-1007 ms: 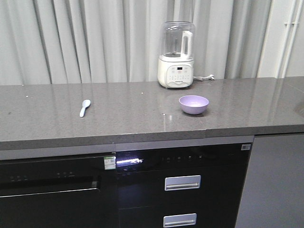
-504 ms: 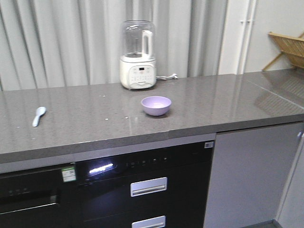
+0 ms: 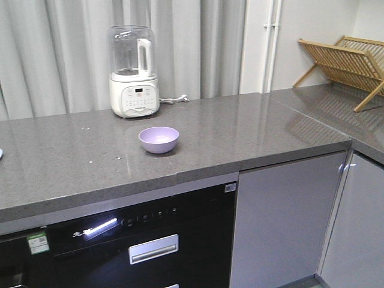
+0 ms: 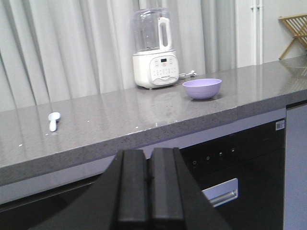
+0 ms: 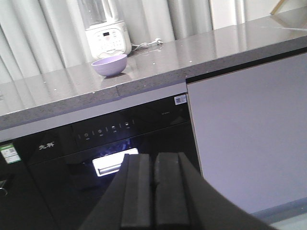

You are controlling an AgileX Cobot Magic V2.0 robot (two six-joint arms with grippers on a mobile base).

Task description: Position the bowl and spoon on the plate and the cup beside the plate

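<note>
Higher than the countertop (image 3: 252,129), the left gripper (image 4: 148,155) hangs facing the black appliance front (image 3: 138,231). Its two black fingers are pressed flat together with nothing between them. The right gripper (image 5: 153,158) sits lower, facing the same black front and the grey cabinet door (image 5: 240,129) beside it. Its fingers are likewise closed tight and empty.

The bowl (image 3: 158,139) stands upright on the countertop, nearer the front edge than the back edge. It is small, round and lavender-purple, with a smooth matte wall that tapers to a narrow foot, and it looks empty. Behind it and slightly to the left, at the back edge, stands a white blender (image 3: 133,72) with a clear jug and a button panel, its cord trailing to the right.

The spoon (image 4: 53,120) lies flat well to the left of the bowl. It is pale bluish-white and short, with its rounded scoop toward the back edge and its stubby handle toward the front edge. A wooden rack (image 3: 342,60) stands on the far right corner of the countertop, and grey curtains (image 3: 60,54) hang along the back.
</note>
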